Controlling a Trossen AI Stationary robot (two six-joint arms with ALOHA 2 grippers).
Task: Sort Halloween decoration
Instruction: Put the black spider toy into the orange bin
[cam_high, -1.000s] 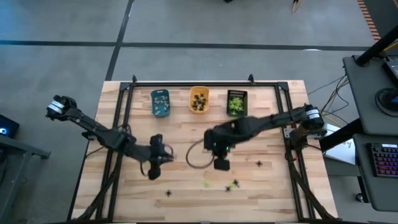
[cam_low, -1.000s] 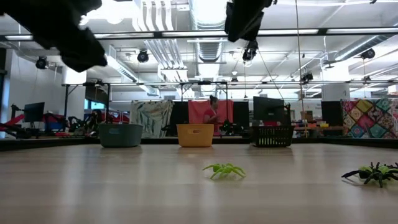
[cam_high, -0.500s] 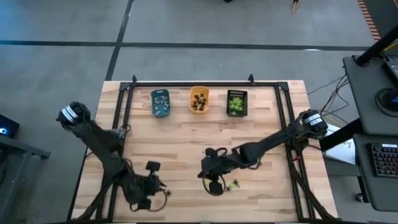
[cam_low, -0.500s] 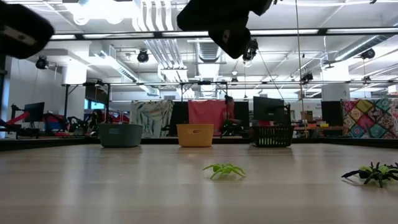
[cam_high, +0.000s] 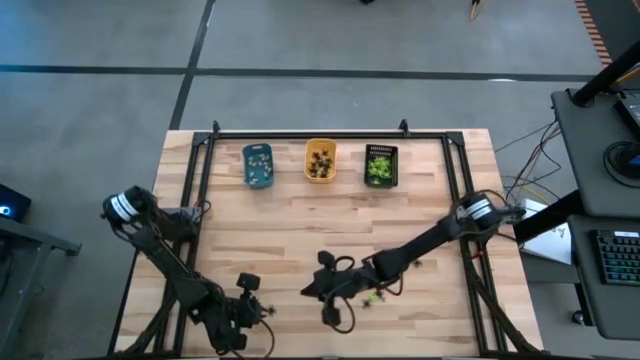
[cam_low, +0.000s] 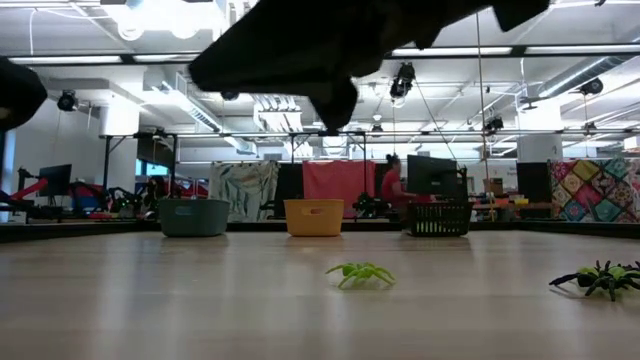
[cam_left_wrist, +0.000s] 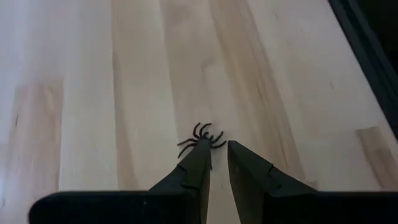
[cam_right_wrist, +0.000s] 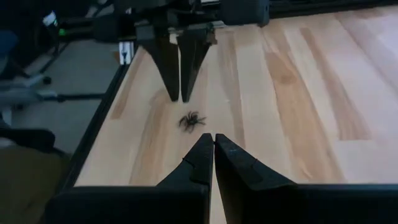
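Observation:
A black spider figure lies on the table near its front edge, between my two grippers; it also shows in the right wrist view. My left gripper points down just above it with its fingers a narrow gap apart, and shows in the high view. My right gripper is shut and empty, a little to the spider's right, and shows in the high view. A green spider and a black spider lie on the table farther right.
A blue tray, an orange tray and a black tray stand in a row at the far edge, each with small figures in it. A green spider and a black one lie by the right arm. A dark frame rail runs along the table's left edge.
Both grippers have moved from the table's middle toward its near edge. The left gripper has come down at the front left by the black spider. The right gripper has gone toward the near edge and the left, and now faces the same spider. The spiders have not moved.

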